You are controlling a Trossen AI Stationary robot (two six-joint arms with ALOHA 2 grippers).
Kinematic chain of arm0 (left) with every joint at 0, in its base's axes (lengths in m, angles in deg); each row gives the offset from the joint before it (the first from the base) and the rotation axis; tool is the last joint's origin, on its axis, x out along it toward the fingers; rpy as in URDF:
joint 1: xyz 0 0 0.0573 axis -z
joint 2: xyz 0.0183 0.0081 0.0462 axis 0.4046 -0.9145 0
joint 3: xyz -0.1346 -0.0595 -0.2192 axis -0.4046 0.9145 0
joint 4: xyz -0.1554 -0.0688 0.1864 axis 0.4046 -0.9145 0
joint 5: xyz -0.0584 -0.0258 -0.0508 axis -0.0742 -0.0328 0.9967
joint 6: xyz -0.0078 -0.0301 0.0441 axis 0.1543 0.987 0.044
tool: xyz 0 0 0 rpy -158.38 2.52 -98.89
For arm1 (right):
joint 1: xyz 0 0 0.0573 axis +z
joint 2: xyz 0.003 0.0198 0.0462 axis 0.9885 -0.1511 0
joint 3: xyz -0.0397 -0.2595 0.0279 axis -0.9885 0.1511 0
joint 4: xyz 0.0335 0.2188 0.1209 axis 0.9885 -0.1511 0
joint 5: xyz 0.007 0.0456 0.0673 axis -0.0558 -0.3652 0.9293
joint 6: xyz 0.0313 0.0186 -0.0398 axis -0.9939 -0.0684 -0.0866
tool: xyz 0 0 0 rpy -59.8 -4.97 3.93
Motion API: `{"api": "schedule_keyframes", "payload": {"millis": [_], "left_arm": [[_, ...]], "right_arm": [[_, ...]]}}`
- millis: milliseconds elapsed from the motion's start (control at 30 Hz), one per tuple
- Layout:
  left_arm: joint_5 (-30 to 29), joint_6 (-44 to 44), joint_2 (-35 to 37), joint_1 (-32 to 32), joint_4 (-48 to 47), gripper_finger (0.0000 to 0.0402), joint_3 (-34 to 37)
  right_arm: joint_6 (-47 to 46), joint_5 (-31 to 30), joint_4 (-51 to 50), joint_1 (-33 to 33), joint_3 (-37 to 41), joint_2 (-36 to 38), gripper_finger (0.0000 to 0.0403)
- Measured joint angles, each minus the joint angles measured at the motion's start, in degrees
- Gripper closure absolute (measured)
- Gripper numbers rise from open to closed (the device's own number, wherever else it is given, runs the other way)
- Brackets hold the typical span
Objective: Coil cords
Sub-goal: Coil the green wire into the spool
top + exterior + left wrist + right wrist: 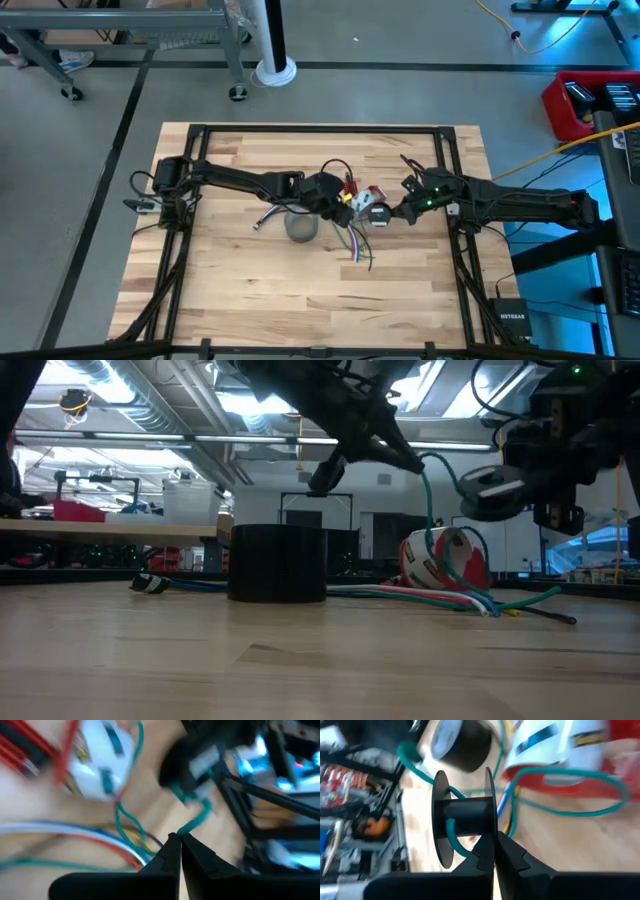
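Near the middle of the wooden table (250, 290), beside the dark tape roll (277, 563): a loose bundle of cords (480, 600) in red, white, blue and green, long axis flat on the wood, free ends pointing away from the roll toward the table's near edge. Just beyond the bundle, a red-and-white container (440, 560). One green cord (428, 480) rising from the bundle, then bending over away from the roll.

Above the bundle, left gripper (180, 839) with fingers pressed together on the end of that green cord. Farther from the roll, past the container, right gripper (495, 847) clamped shut on the flange of a small black spool (465, 817). Spool axis roughly upright, a turn of green cord already on its core, lifted clear of the table.
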Motion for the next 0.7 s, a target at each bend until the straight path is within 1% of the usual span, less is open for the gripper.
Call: {"api": "schedule_keyframes", "payload": {"millis": [67, 133, 167, 300, 533, 700], "left_arm": [[6.2, 2.8, 0.0, -1.0, 0.0, 0.0401, 0.0], [9.8, 4.9, 0.0, -1.7, 0.2, 0.0401, 0.0], [10.6, 5.7, 0.0, -2.1, 0.4, 0.0401, 0.0], [11.9, 8.0, 0.0, -3.6, 3.2, 0.0401, 0.0], [11.2, 11.1, 0.0, -6.3, 14.2, 0.0401, 0.0], [10.1, 12.2, -0.3, -7.2, 15.1, 0.0401, 0.0]], "right_arm": [[-0.4, -2.5, 0.0, 0.0, 0.0, 0.0, 0.0400], [-0.3, -4.4, 0.1, 0.0, 0.0, 0.0, 0.0400], [-0.4, -5.2, 0.1, 0.0, 0.0, 0.0, 0.0400], [-0.4, -7.5, 0.4, 0.0, 0.0, 0.0, 0.0400], [-0.5, -8.1, 1.4, 0.0, 0.0, 0.0, 0.0400], [-0.5, -7.8, 4.7, 0.0, 0.0, 0.0, 0.0400]]}}
